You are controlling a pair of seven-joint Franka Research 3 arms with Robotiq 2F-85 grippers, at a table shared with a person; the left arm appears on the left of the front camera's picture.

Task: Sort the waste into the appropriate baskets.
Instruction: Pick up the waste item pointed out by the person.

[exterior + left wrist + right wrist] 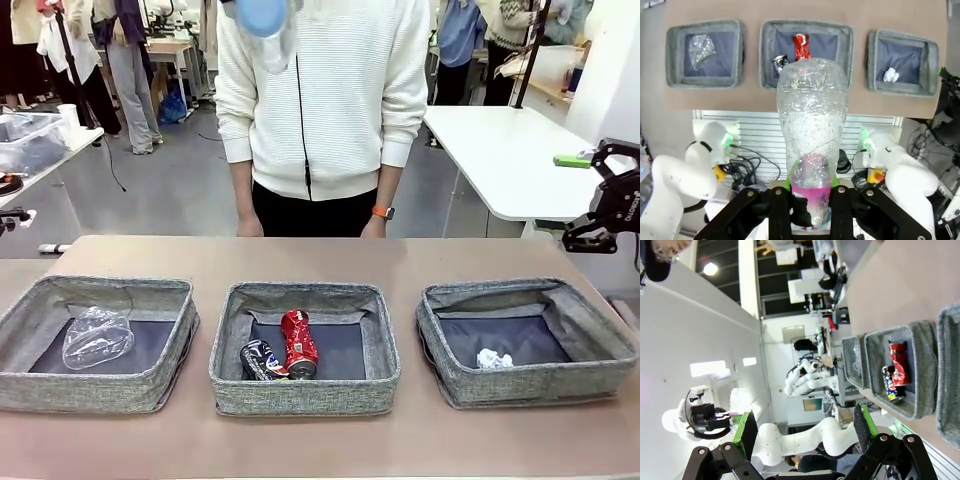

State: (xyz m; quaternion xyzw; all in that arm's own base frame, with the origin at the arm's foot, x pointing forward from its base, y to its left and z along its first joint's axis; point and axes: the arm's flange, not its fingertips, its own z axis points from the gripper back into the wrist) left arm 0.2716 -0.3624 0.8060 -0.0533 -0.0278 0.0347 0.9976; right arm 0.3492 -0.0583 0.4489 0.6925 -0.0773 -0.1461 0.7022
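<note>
Three grey baskets stand in a row on the table. The left basket (20, 330) holds a crushed clear bottle (98, 338). In the middle basket (230, 345) lie a red can (299, 343) and a dark can (261, 360). A white paper ball (493, 358) rests in the right basket (600, 335). My left gripper (810, 210) is shut on a clear plastic bottle (812, 115) with a pink label, high above the middle basket (769, 55). My right gripper (560, 193) hangs open beyond the table's right side, nothing between its fingers (746, 427).
A person in a white sweater (320, 90) stands at the far edge, hands down by the table. A strip of bare table (320, 445) runs in front of the baskets. A white table (500, 150) stands behind at the right.
</note>
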